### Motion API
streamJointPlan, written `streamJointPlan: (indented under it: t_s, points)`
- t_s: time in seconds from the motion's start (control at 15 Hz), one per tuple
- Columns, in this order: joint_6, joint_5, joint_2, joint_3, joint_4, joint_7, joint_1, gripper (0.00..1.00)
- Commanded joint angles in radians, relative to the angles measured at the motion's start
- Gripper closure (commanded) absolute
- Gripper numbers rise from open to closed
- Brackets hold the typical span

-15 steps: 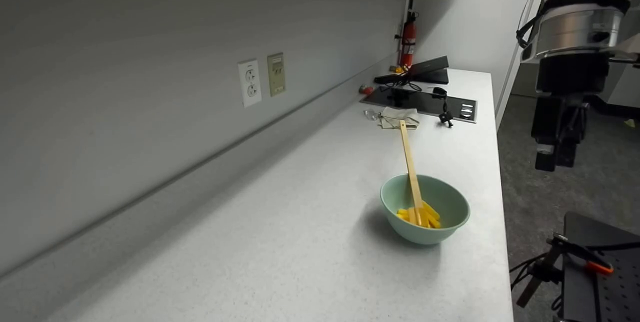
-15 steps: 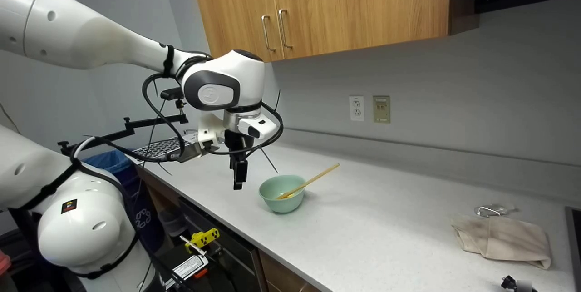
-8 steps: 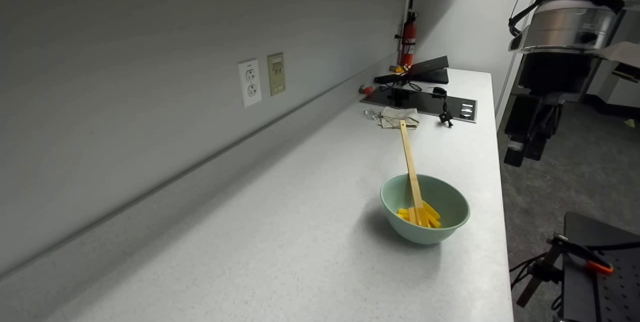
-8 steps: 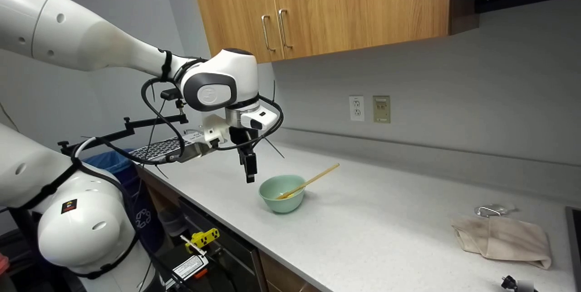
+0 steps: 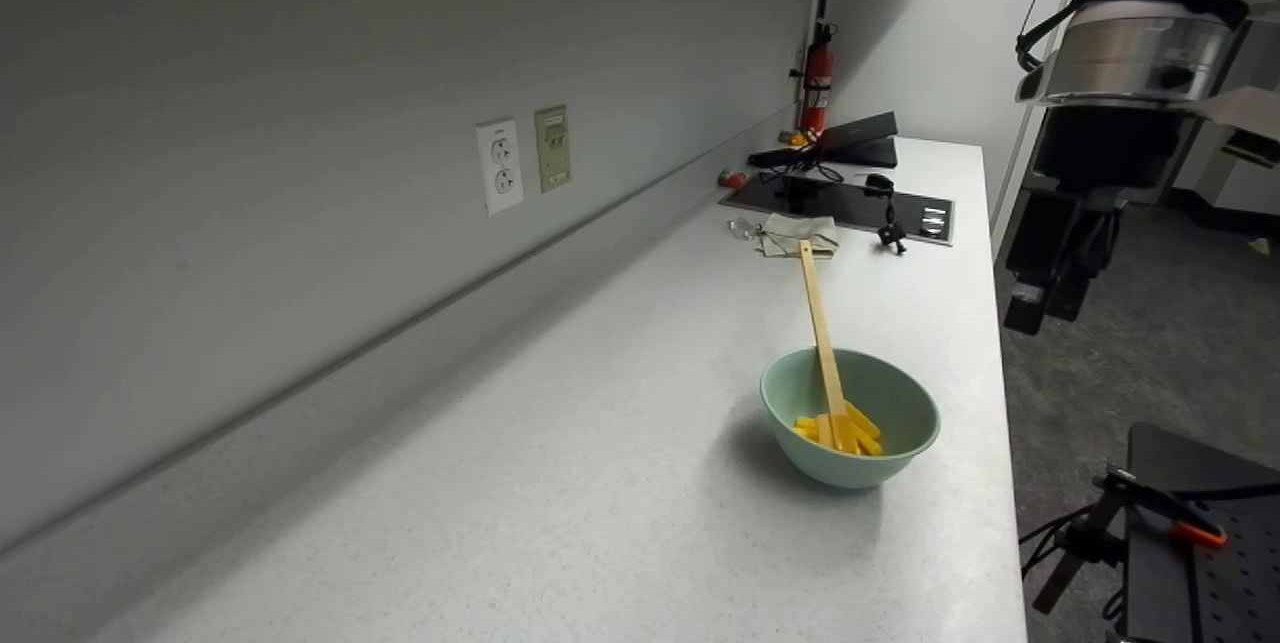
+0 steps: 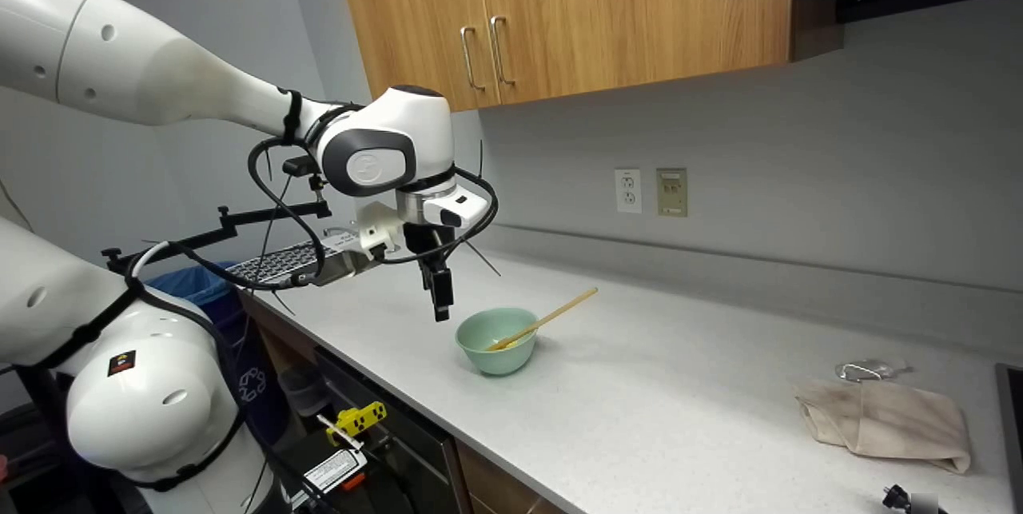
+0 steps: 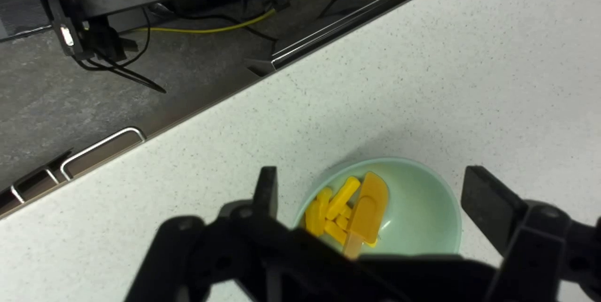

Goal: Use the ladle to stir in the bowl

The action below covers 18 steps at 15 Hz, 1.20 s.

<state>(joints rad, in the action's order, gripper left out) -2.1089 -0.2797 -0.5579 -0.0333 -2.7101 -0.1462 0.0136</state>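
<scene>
In an exterior view the surface (image 5: 560, 523) is bright; the wall (image 5: 250, 123) is dim, darkest toward the upper left. A soft shadow band follows the wall, and the bowl (image 5: 850, 473) throws a diffuse shadow to picture left. In the wrist view the floor (image 7: 94, 100) is dark, a small glare spot shows inside the bowl, and the foreground end effector (image 7: 373, 194) is near-black and out of focus.

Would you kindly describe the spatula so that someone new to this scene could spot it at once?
Start at the long white counter and find the round pale-green bowl on it. The spatula leans in that bowl. Its long tan wooden handle, sticking out past the bowl, and broad orange-yellow head set it apart from the short bright-yellow pieces beside it.
</scene>
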Motion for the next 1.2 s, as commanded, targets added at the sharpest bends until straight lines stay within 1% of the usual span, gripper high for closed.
streamJointPlan:
  t_s: [0.0,0.2,0.73,0.87,0.93,1.0,1.07,1.13]
  points:
    - [-0.006,-0.011,0.007,0.007,0.007,-0.008,0.003,0.0]
    - [-0.043,-0.028,0.034,0.01,0.033,-0.043,-0.008,0.0]
    - [-0.228,-0.023,0.159,0.007,0.12,-0.157,-0.023,0.0]
    - [-0.266,-0.029,0.179,0.013,0.132,-0.156,-0.015,0.0]
    - [-0.263,-0.035,0.185,0.019,0.139,-0.145,-0.008,0.0]
    - [-0.239,-0.061,0.179,0.032,0.143,-0.105,0.012,0.0]
    - [-0.248,-0.014,0.166,0.012,0.119,-0.144,-0.012,0.0]
    - [-0.248,-0.025,0.171,0.014,0.124,-0.137,-0.008,0.0]
